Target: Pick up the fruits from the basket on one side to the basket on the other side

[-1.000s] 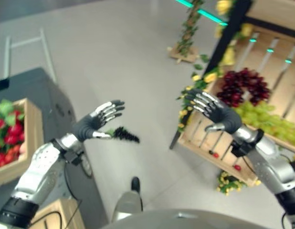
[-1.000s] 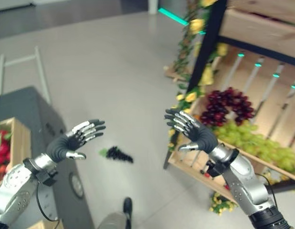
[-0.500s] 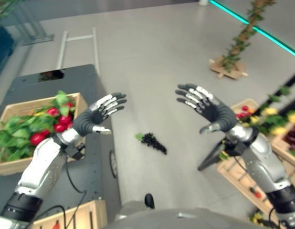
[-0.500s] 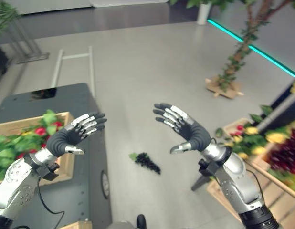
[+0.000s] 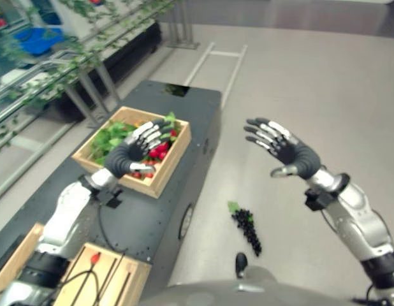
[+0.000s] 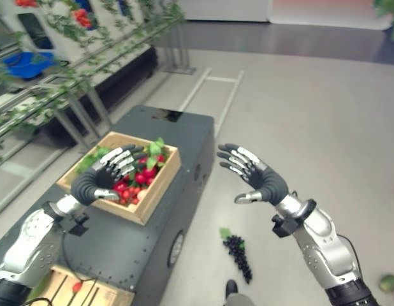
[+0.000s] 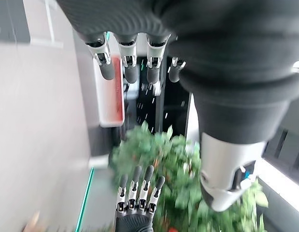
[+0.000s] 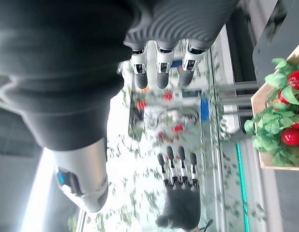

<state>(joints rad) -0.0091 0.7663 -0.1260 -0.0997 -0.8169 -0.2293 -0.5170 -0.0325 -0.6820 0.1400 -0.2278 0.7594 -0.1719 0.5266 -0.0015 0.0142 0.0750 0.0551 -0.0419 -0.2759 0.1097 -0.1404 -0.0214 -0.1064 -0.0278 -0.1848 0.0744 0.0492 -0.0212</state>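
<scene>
Both hands raised, nothing held; dark grapes on the floor.

Left eye view: grape bunch lies lower centre, long axis running from its leaf at upper left to its tip at lower right. Left hand hovers, fingers spread, over the wooden crate of red fruit on the dark tabletop. Right eye view: right hand at centre, fingers released.

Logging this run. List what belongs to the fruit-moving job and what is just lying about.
Job:
wooden crate of red fruits and leaves
grape bunch on the floor
left hand, open, held above the crate
right hand, open, raised over the floor

Lying about:
dark cart
lower wooden crate
metal railing with vines
</scene>
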